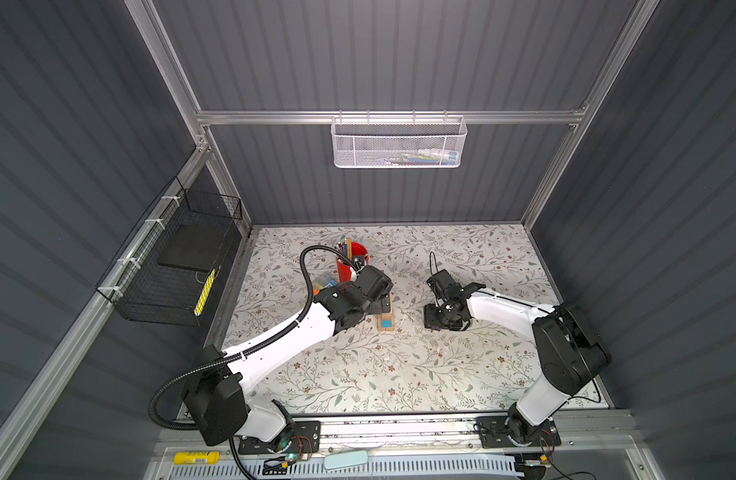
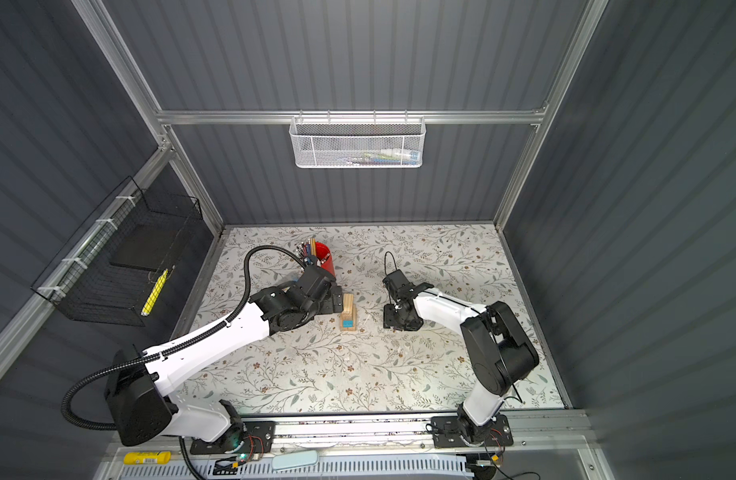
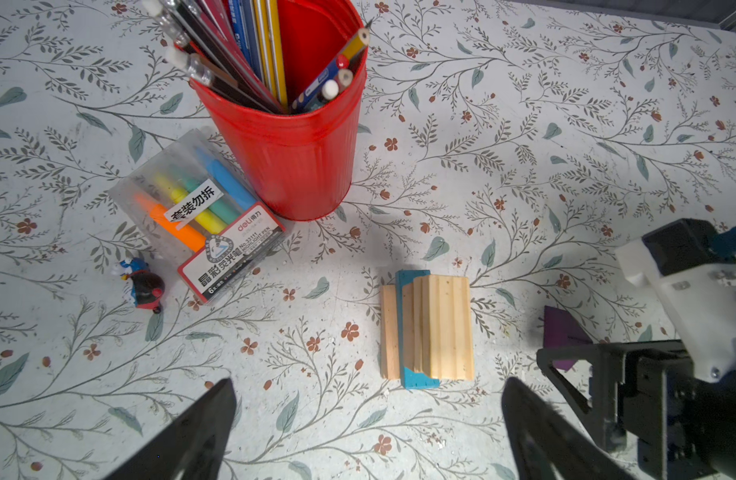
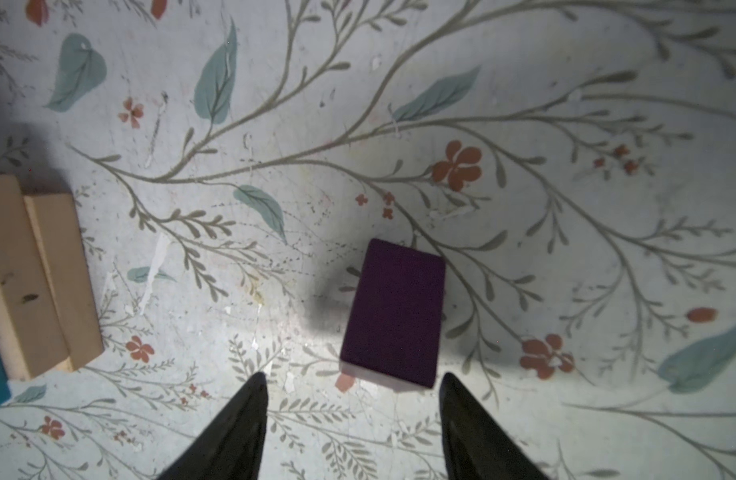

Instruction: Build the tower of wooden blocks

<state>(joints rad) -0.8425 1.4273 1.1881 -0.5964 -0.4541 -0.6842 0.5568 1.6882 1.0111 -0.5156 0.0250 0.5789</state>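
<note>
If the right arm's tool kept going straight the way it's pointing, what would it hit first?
Probably the purple block, lying on the table just ahead of the open right tool. Depth is unclear, so it might touch the table beside the block instead.

In a top view, a low tower [image 2: 348, 307] of tan wooden bricks stands near the middle of the floral tabletop [image 2: 358, 374], with a teal-blue block [image 2: 348, 322] in among them. The left gripper [image 2: 337, 299] sits just beside the tower's far left side; they do not touch. The right gripper [image 2: 394, 326] points down at the table to the tower's right, apart from it. A red pencil cup [image 2: 325, 257] stands behind the left arm. A white mesh basket [image 2: 356, 145] hangs on the back rail, and a black wire basket [image 2: 108, 266] on the left wall holds a yellow marker [image 2: 154, 293].
</note>
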